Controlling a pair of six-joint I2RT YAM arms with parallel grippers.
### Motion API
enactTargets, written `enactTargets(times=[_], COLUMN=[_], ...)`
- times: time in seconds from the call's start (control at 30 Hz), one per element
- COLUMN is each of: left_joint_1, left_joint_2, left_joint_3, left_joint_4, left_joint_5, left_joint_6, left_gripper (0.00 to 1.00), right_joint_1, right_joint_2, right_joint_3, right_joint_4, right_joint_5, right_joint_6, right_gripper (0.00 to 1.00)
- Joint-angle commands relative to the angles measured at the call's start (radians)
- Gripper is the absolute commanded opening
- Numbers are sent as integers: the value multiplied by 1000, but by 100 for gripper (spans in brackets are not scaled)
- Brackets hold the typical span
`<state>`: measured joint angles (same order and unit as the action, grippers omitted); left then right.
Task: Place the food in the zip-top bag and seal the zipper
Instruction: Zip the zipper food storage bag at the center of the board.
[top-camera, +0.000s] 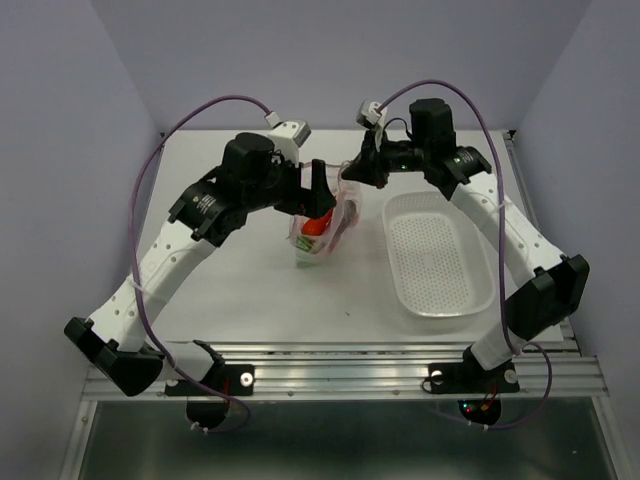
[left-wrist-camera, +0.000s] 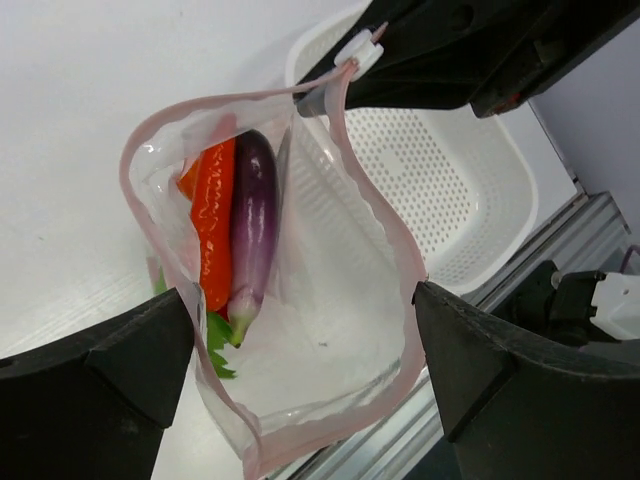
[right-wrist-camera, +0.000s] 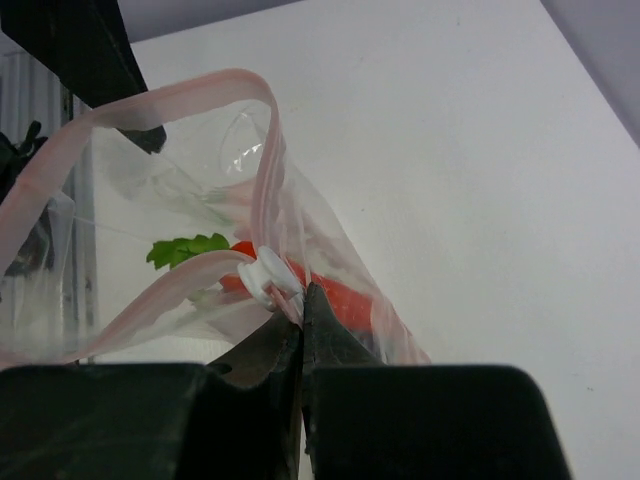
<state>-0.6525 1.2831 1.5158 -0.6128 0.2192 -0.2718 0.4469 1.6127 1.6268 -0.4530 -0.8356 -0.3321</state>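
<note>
The clear zip-top bag (top-camera: 318, 238) hangs open between my two grippers. In the left wrist view its pink zipper (left-wrist-camera: 385, 225) rings a wide-open mouth. Inside lie a purple eggplant (left-wrist-camera: 252, 220) and an orange-red carrot (left-wrist-camera: 213, 230) with a green top. My left gripper (left-wrist-camera: 300, 370) is open, one finger on each side of the bag's mouth, and holds nothing. My right gripper (right-wrist-camera: 303, 300) is shut on the bag's edge beside the white slider (right-wrist-camera: 268, 272). The other food is hidden.
A white perforated basket (top-camera: 437, 252) lies to the right of the bag and shows nothing in it; it also appears in the left wrist view (left-wrist-camera: 450, 190). The table's metal front rail (top-camera: 340, 370) runs along the near edge.
</note>
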Motion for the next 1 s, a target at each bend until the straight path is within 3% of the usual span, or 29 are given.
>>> enactTargets(times=[0.0, 0.13, 0.27, 0.4, 0.67, 0.97], left_joint_1=[1, 1, 1, 1, 1, -1], left_joint_2=[15, 57, 78, 108, 82, 102], left_joint_3=[118, 236, 299, 357, 238, 192], left_joint_4=[2, -33, -1, 1, 145, 191], left_joint_5=[-96, -182, -176, -170, 121, 111], left_joint_6=[52, 75, 109, 144, 236, 264], left_gripper=[99, 99, 99, 99, 99, 98], right_joint_1=[9, 9, 9, 30, 41, 50], right_joint_2=[-24, 9, 23, 29, 64, 69], right_joint_3=[139, 243, 271, 263, 260, 266], right_joint_4=[-104, -199, -253, -263, -245, -266], right_joint_5=[21, 52, -5, 41, 98, 21], right_joint_6=[51, 36, 28, 30, 77, 67], right_gripper=[1, 1, 1, 1, 1, 1])
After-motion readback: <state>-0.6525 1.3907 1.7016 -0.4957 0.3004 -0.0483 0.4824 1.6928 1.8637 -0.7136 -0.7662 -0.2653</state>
